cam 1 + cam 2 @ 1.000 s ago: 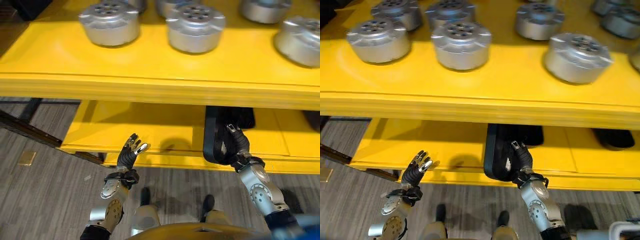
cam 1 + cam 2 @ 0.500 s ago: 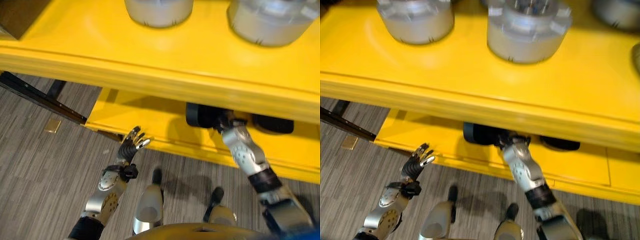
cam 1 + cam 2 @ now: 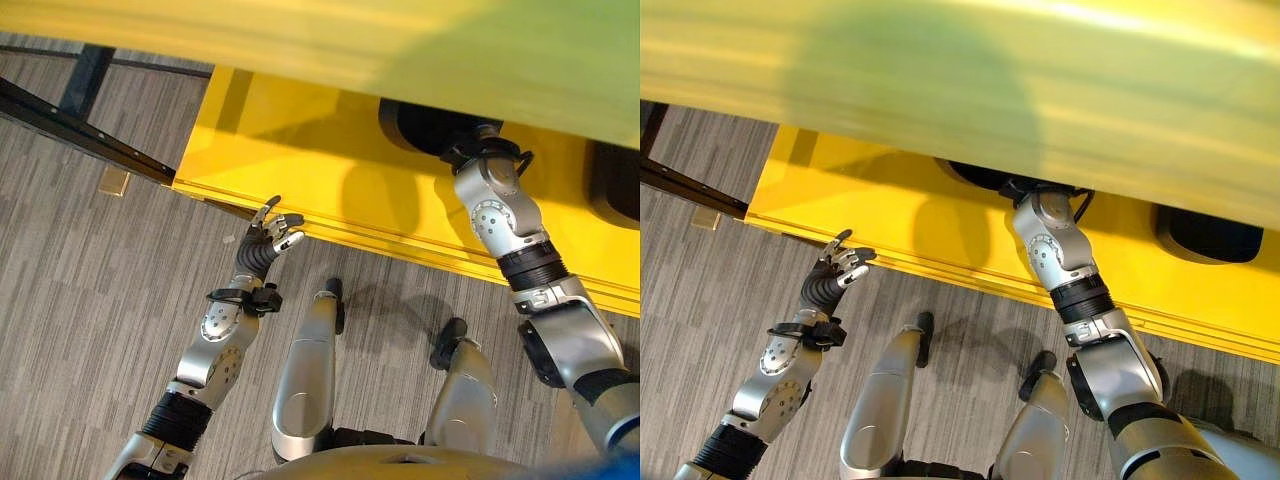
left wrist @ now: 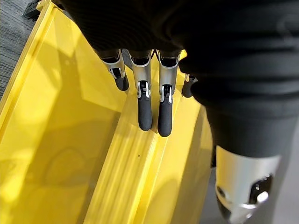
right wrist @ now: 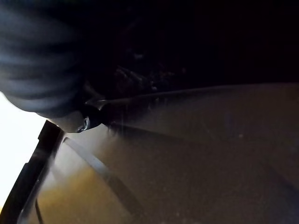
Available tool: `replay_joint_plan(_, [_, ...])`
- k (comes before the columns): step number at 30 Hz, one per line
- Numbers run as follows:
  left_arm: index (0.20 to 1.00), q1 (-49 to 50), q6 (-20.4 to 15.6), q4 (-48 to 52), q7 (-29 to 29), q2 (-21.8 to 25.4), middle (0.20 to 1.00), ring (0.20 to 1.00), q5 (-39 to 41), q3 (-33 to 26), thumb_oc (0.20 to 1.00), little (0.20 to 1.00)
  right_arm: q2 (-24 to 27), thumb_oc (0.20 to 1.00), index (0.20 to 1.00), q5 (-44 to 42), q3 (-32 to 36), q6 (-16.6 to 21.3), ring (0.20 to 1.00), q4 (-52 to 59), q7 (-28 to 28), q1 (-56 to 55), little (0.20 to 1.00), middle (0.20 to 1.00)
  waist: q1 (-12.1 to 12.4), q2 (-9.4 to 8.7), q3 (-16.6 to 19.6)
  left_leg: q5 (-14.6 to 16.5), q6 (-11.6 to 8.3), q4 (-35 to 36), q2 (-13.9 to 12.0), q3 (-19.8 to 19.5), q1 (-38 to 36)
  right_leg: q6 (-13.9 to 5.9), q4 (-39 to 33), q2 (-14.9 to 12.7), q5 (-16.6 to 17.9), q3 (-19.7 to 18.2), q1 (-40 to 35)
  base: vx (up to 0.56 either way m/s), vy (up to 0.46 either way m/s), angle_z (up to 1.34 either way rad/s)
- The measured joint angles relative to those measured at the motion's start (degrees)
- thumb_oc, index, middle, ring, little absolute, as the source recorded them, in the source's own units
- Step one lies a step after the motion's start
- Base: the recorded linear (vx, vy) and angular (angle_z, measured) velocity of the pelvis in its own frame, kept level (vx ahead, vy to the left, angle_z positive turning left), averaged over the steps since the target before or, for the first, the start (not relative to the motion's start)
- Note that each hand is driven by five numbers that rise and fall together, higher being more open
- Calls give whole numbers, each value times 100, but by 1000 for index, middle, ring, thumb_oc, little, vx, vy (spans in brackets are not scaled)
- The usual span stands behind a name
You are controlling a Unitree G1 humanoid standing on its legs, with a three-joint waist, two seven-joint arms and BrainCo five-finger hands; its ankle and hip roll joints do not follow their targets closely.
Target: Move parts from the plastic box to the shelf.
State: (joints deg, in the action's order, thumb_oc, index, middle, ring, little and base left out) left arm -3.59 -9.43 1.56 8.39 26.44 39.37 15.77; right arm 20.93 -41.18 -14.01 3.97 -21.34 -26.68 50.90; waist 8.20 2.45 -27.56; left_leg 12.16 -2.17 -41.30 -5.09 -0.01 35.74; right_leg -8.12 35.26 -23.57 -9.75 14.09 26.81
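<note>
Yellow lower shelf (image 3: 300, 150) hides our right hand (image 3: 478, 150) beside a dark part (image 3: 425, 125); we cannot tell its grip. Our left hand (image 3: 262, 240) hangs relaxed. We should seat the part fully before withdrawing.

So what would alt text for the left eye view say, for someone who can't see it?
The robot's right arm reaches under a yellow shelf, its right robot hand hidden against a black part. The left robot hand hangs open by the shelf's front edge, above grey floor.
</note>
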Motion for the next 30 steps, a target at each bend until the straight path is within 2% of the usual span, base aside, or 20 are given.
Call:
replay_joint_plan(9, [1000,-188,-119,26,165,20,1000,1000,1,63,1000,1000,58,200,200,483,0,0,200,-730,-322,480,200,200,-123,-2,2,58,58,-303,18,-53,337,8,348,-51,-81,-109,349,1,6,1])
replay_joint_plan(25, [1000,-443,-380,165,424,103,1000,1000,-2,166,1000,1000,83,200,200,1124,-35,13,200,-1010,-395,703,200,200,-154,-23,-5,120,93,-851,26,-82,945,15,1006,-112,-214,-376,1069,-7,3,-1])
replay_joint_plan(30, [1000,-456,-396,160,490,111,1000,1000,-2,180,1000,1000,89,200,200,1225,-115,52,200,-1350,-399,860,200,200,-198,-31,-4,128,104,-919,29,-81,973,12,1051,-114,-216,-407,1093,-12,-1,0])
